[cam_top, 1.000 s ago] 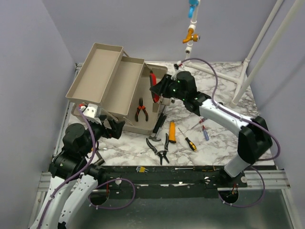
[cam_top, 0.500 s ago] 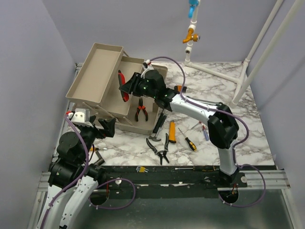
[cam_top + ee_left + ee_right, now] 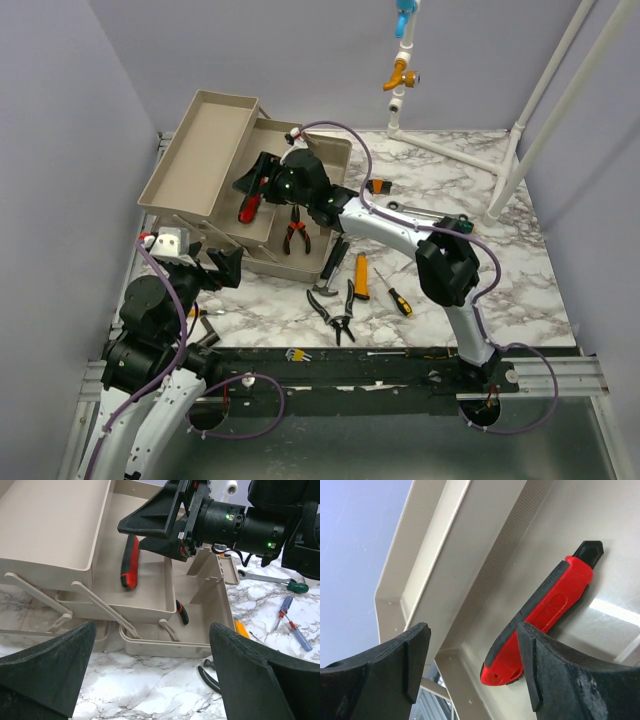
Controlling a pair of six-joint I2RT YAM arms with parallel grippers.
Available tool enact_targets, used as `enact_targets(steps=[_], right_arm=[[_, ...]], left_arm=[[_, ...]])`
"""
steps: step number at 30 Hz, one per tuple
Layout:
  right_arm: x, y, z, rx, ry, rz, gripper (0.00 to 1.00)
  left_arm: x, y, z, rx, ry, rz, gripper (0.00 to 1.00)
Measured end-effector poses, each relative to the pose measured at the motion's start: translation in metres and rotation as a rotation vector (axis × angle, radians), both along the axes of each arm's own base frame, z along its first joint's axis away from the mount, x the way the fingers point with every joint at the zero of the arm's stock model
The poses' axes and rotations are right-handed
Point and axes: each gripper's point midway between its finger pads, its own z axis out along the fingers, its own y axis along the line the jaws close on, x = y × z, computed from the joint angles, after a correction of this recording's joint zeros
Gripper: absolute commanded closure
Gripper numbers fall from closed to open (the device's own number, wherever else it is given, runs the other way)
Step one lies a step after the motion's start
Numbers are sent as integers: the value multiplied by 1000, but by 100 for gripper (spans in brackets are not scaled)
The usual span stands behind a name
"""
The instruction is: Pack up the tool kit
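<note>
Item: red utility knife, lying free in the toolbox's middle tray; your right gripper hangs over it, fingers apart, empty. Your left gripper: spread wide, empty. Placement looks done; next, lift clear and fetch the pliers off the table.

The right gripper hangs over the middle tray of the toolbox, blocking entry there. The top tray lies bare and open from above. Loose tools crowd the toolbox's near-right side.

Matt beige plastic toolbox, glossy red-and-black plastic utility knife, smooth marble-patterned tabletop.
</note>
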Motion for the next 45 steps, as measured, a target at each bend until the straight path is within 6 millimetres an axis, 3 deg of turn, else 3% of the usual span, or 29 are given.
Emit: enact_targets(steps=[4, 7, 11, 16, 20, 27, 31, 34, 38, 45], right_arm=[[-3, -11, -6, -44, -20, -15, 23], [-9, -32, -4, -97, -50, -48, 24], [-19, -74, 18, -162, -118, -123, 25], [-35, -137, 40, -256, -180, -246, 26], [-47, -185, 22, -368, -167, -326, 28], [-76, -273, -39, -599, -77, -412, 31], [-90, -313, -63, -666, -22, -479, 32], [-107, -342, -76, -682, 18, -533, 35], [-127, -375, -73, -634, 29, -641, 37], [-140, -415, -40, -522, -12, -818, 40]], left_arm=[[1, -2, -2, 5, 10, -10, 1], [4, -8, -6, 16, 31, -36, 1], [4, -21, -13, 30, 60, -108, 1], [3, -52, -22, 28, 113, -280, 4], [5, -76, -42, 39, 214, -377, 4], [-18, -140, -52, 90, 343, -555, 5], [-17, -168, -55, 116, 390, -531, 5], [-9, -189, -72, 157, 440, -475, 6], [-1, -212, -97, 220, 491, -428, 7], [21, -268, -112, 280, 511, -364, 8]])
